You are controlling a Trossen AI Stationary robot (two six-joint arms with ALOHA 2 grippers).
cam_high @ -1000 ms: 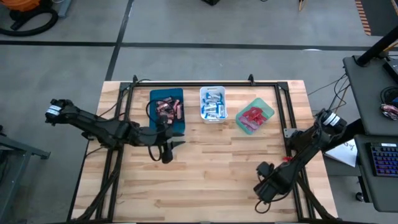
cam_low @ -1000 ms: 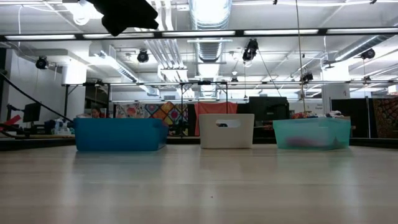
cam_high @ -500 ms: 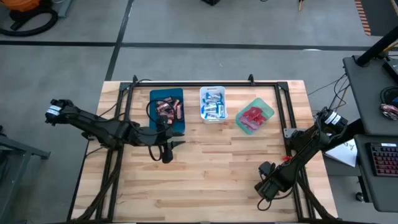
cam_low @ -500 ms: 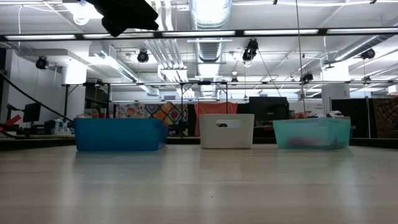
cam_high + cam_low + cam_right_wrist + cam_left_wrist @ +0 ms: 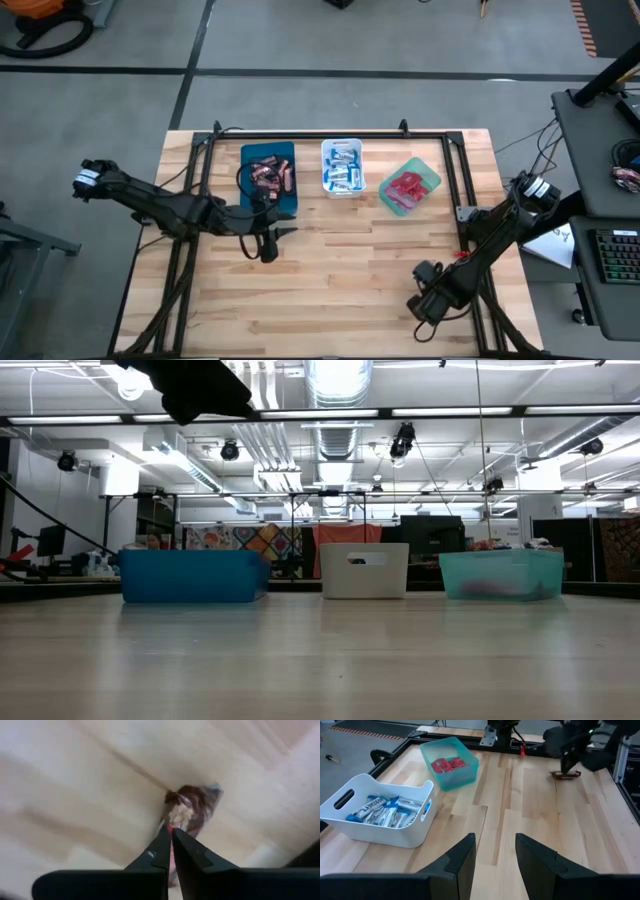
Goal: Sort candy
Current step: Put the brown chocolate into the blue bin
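Observation:
One dark brown-red candy piece (image 5: 196,802) lies on the bare wood near the table's near right corner, and my right gripper (image 5: 171,831) is shut on it; the left wrist view shows the same piece (image 5: 566,775) under that gripper (image 5: 568,766). The rest of the candy lies sorted in three trays: brown-red bars in the blue tray (image 5: 247,178), blue-and-white bars in the white tray (image 5: 325,168), red packets in the green tray (image 5: 432,180). My left gripper (image 5: 268,248) hovers open just in front of the blue tray, with nothing between its fingers (image 5: 465,855). My right gripper pinches the crumpled wrapper at about the middle of the brown-red piece (image 5: 176,815) between its two fingertips. The fingers come from above, pointing down at the table. The rest of the piece lies on the wood on both sides of the fingertips.
A black metal frame (image 5: 330,134) runs around the table's edges. The three trays stand in a row along the far side, seen side by side in the low view (image 5: 363,570). Bare wood (image 5: 340,270) stretches between the two grippers.
My right gripper has shut on the brown-red candy piece where it lies near the near right corner. My left arm has kept still.

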